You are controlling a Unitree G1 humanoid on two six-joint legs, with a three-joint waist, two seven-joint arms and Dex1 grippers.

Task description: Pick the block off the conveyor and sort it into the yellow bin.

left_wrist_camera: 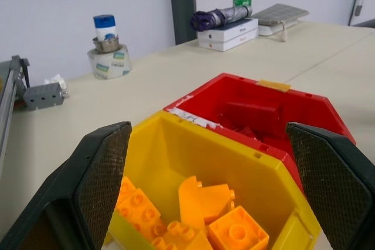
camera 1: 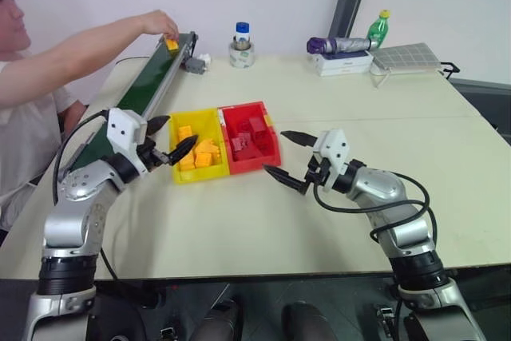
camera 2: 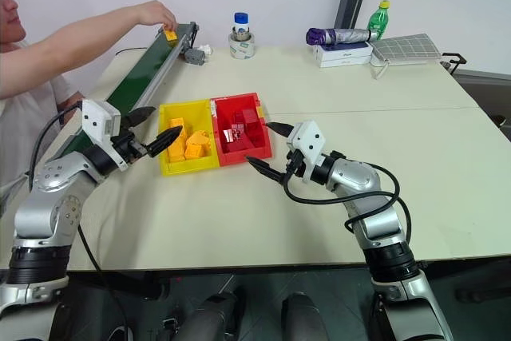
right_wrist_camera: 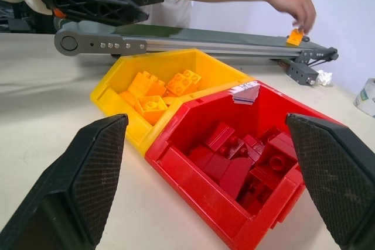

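A small yellow-orange block sits at the far end of the dark green conveyor, with a person's hand on it. The yellow bin holds several orange blocks and is joined to a red bin holding dark red blocks. My left gripper hovers open at the yellow bin's left side, between it and the belt, with nothing between its fingers. My right gripper stands open and empty just right of the red bin's near corner, pointing toward it.
A person sits at the left, arm stretched over the belt. A tape roll with a small bottle, a grey motor box, white boxes with a folded umbrella and a green bottle stand at the table's far side.
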